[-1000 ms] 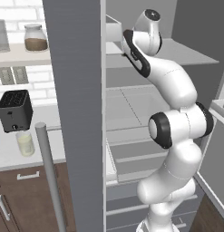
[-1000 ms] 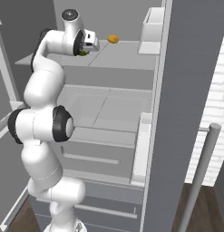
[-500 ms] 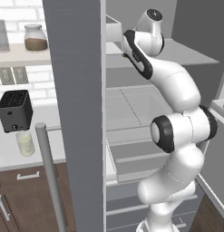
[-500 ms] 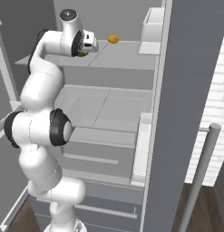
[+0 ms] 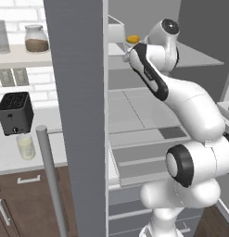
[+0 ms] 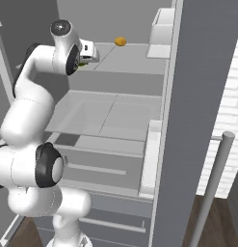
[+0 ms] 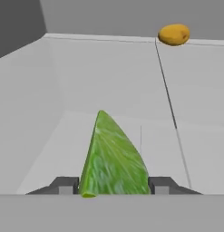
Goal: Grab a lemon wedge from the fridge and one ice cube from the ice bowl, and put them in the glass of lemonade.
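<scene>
- While the arm clearly shifts from a moment ago, the tool stays half closed on a green wedge, low centre in the hand view.
- By its shape, this is probably the lemon wedge.
- An orange rounded piece sits upper right on the fridge shelf.
- Next comes withdrawing toward the glass of lemonade.

A white brick wall backs a pale counter — a black toaster stands on it. A shelf above carries a jar of brown stuff. Dark wood cabinets sit below — dark wood floor at far right.
</scene>
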